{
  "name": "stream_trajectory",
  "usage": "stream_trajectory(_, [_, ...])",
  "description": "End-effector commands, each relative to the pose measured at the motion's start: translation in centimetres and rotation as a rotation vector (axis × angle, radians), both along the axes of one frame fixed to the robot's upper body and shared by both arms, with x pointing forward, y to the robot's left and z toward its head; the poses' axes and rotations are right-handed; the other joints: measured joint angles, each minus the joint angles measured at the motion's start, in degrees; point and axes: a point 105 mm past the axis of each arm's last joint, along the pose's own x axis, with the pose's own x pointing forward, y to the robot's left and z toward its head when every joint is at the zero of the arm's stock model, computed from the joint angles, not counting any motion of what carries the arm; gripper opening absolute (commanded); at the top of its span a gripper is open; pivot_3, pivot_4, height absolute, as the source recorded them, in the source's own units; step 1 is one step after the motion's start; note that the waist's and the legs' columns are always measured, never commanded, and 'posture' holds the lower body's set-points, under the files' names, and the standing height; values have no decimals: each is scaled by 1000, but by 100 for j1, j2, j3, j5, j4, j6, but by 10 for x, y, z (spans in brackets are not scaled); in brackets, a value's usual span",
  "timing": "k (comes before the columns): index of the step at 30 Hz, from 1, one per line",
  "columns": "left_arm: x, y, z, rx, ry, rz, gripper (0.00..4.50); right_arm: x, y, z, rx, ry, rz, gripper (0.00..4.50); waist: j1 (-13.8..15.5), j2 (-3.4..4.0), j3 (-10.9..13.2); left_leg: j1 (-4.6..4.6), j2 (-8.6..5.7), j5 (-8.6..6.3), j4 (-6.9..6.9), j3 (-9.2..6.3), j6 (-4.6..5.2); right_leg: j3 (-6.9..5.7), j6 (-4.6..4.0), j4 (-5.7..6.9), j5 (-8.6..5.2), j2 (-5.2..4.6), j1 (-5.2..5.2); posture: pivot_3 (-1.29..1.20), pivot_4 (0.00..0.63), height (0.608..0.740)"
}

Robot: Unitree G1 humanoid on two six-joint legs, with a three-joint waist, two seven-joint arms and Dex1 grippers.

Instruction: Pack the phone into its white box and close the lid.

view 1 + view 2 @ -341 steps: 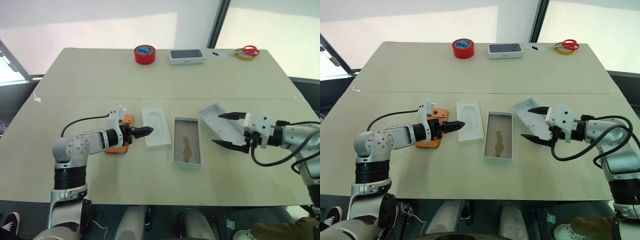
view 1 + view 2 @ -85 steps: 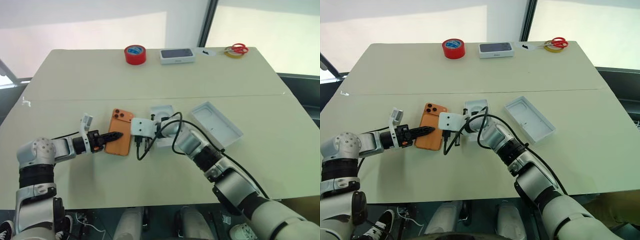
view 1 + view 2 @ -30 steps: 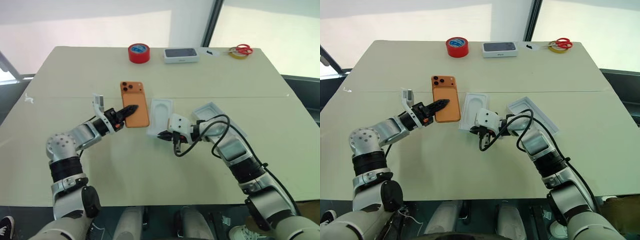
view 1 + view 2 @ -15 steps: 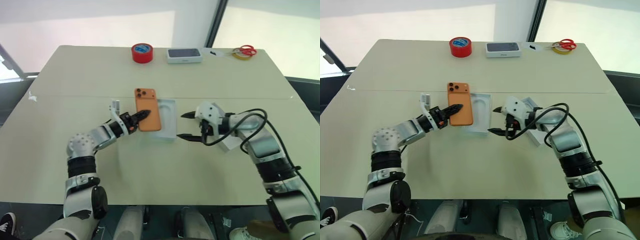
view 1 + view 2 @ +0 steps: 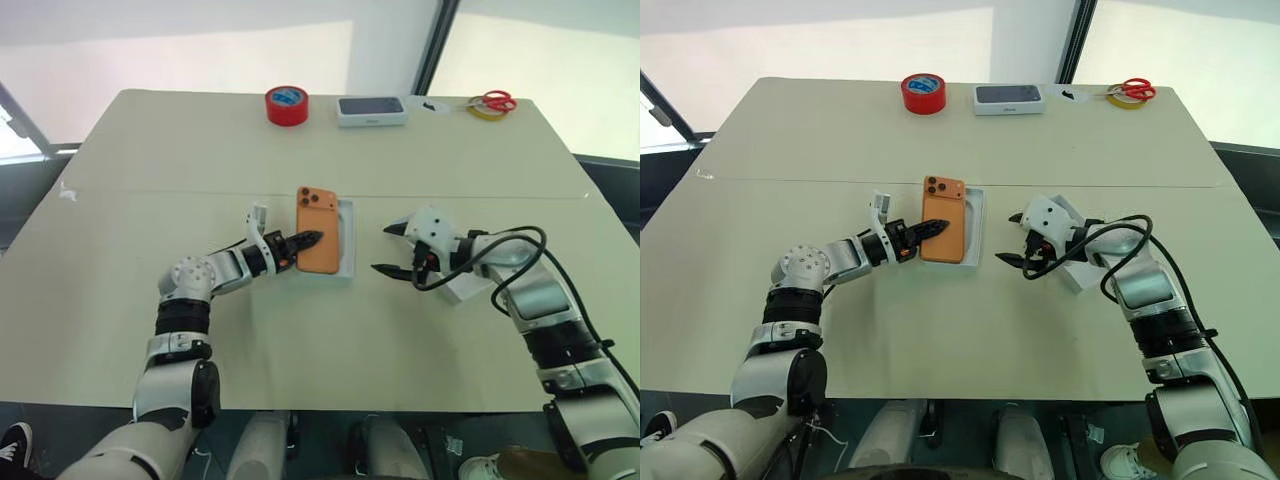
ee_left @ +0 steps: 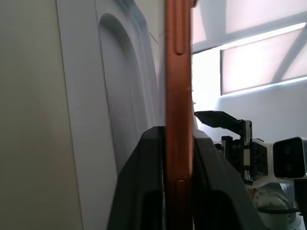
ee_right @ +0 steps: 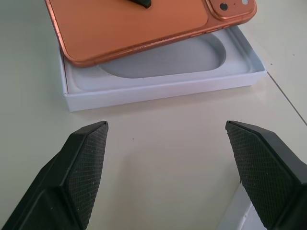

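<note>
The orange phone (image 5: 318, 243) hangs tilted over the white box (image 5: 347, 240), camera cluster at the far end. My left gripper (image 5: 305, 240) is shut on the phone's near left edge; in the left wrist view the phone (image 6: 178, 86) stands edge-on between the two fingers, beside the box's moulded liner (image 6: 120, 115). The right gripper (image 7: 175, 167) stands open just right of the box (image 7: 163, 84), with nothing between its fingers and the phone (image 7: 134, 24) lying across the box beyond them. The lid (image 5: 462, 288) lies open side up, partly hidden under the right arm.
At the table's far edge are a red tape roll (image 5: 286, 105), a white box printed with a dark phone picture (image 5: 372, 110), and red-handled scissors (image 5: 495, 100) on a yellow tape roll. A seam crosses the table behind the box.
The left gripper has carried the phone to the right, over the white box. The right gripper has let go of the box, opened wide and drawn back to the right.
</note>
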Motion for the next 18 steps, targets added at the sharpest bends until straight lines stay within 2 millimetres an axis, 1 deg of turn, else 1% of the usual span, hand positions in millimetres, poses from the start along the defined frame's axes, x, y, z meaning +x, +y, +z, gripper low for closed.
stream_trajectory(1, [3, -6, 15, 22, -63, -27, 2389, -1, 6, 13, 14, -57, 20, 4148, -5, 0, 0, 1, 0, 0, 0, -1, 0, -1, 0, 0, 0, 0, 1, 0, 150, 735])
stream_trajectory(2, [3, -6, 15, 49, -72, -29, 2812, -1, 6, 13, 15, -57, 20, 4148, -10, 0, 0, 2, 0, 0, 1, -1, 0, 0, 0, 0, 0, -1, 3, 0, 150, 735])
stream_trajectory(4, [1, -5, 16, 125, -79, -61, 2812, 0, 7, 13, 16, -59, 20, 4148, -16, 0, 0, 6, 0, 0, 1, -1, 0, 0, 0, 0, 0, 0, 5, 0, 150, 735])
stream_trajectory(7, [3, 2, 18, 209, -95, -59, 2812, 0, 10, 12, 18, -59, 24, 4148, -36, 0, 0, 5, 0, 0, -1, -2, 0, 0, 0, 1, 0, 2, 2, 0, 150, 735])
stream_trajectory(9, [2, 7, 23, 221, -112, -59, 2812, 0, 11, 11, 19, -58, 25, 4148, -45, 1, 0, 6, 1, 0, -2, -2, 0, 0, 0, 1, 0, 2, 2, 0, 150, 735])
stream_trajectory(14, [0, 23, 24, 285, -143, -27, 2812, 2, 12, 12, 20, -59, 27, 4148, -46, 1, 0, 5, 1, 0, -2, -3, -1, 1, 0, 1, 0, 2, 2, 0, 150, 735])
stream_trajectory(16, [-2, 29, 29, 312, -183, -16, 2812, 4, 12, 11, 18, -54, 19, 4148, -51, 1, 0, 5, 1, 0, -2, -3, -1, 0, 0, 1, 0, 2, 2, 0, 150, 735])
stream_trajectory(18, [-3, 32, 34, 301, -204, -8, 2812, 5, 12, 9, 12, -40, 19, 4148, -50, 2, 1, 5, 1, 0, -2, -3, -1, 1, 0, 1, 0, 2, 1, 0, 150, 735])
